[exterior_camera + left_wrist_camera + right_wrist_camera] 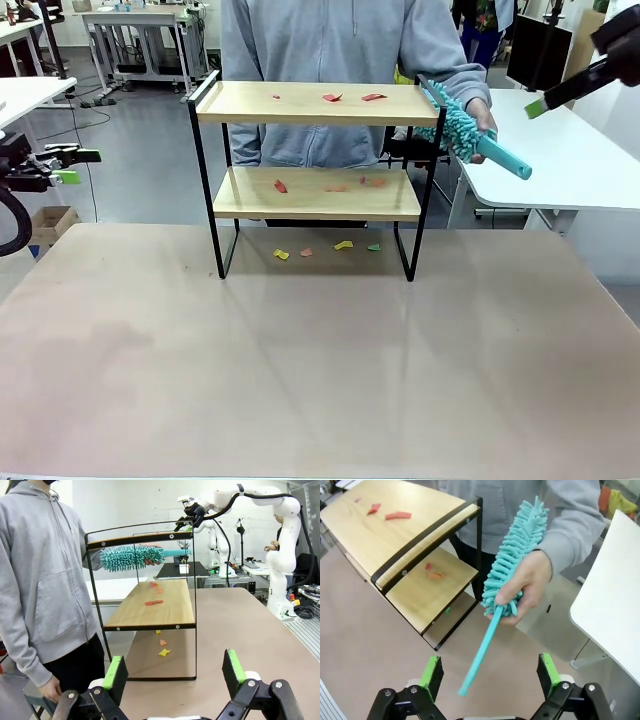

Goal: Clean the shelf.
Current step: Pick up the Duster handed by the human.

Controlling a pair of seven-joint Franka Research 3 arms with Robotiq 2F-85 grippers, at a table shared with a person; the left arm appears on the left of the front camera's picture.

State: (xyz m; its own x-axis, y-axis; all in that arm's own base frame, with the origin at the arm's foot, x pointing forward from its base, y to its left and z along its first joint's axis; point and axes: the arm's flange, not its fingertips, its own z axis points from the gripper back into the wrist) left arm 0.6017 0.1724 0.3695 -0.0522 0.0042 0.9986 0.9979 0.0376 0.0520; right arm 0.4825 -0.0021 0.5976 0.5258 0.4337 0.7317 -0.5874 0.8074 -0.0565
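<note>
Front view, shelf point(300, 106): light wooden boards, thin black frame, held red scraps point(332, 97).
Jaws: left gripper point(175, 671), right gripper point(490, 671) stood apart, empty.

Right in front of the right gripper point(490, 675), black with bright green pads point(431, 672), the duster point(512, 555) is teal all over, shaggy head and smooth handle alike, set against a plain grey hoodie sleeve point(575, 535). Ahead of the left gripper point(175, 675), the same black and green, the shelf point(160, 605) shows pale wood boards in a thin black frame, speckled with red and orange scraps point(153, 602). Below them, yellow and orange bits point(164, 652) dot the beige table point(240, 630).
</note>
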